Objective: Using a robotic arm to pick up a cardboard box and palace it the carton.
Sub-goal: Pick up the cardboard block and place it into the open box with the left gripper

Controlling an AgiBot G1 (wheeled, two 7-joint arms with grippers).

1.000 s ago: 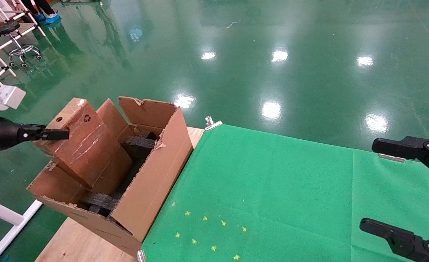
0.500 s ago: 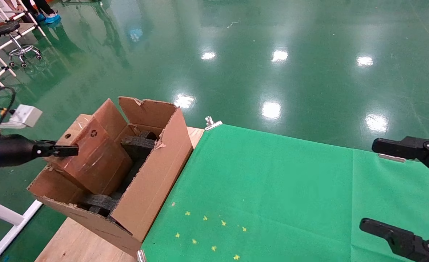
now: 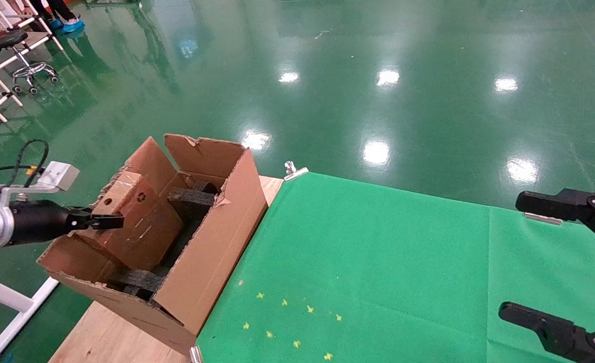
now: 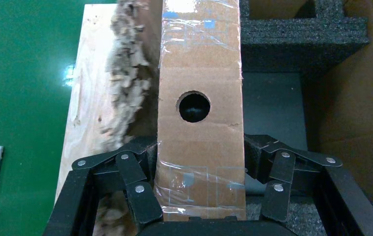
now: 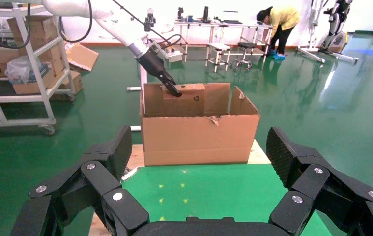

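Left arm: the robotic arm point(image 3: 5, 227) comes in from the left edge, silver joint, black wrist, silver camera block above it.
Left pincer point(image 3: 107, 221): clamped on the upper end of the cardboard box point(image 3: 138, 222).
Cardboard box: tilted, lower end down inside the carton point(image 3: 212, 237), round hole facing up, recycling mark facing the cloth.
Carton: flaps raised, black foam point(image 3: 192, 196) inside; stands on the bare wood end of the counter point(image 3: 111, 338).
Green cloth point(image 3: 378, 272): covers the remaining counter, small yellow marks near the front.
Right pincer point(image 3: 580, 267): at the right edge above the cloth, spread wide, holding nothing.
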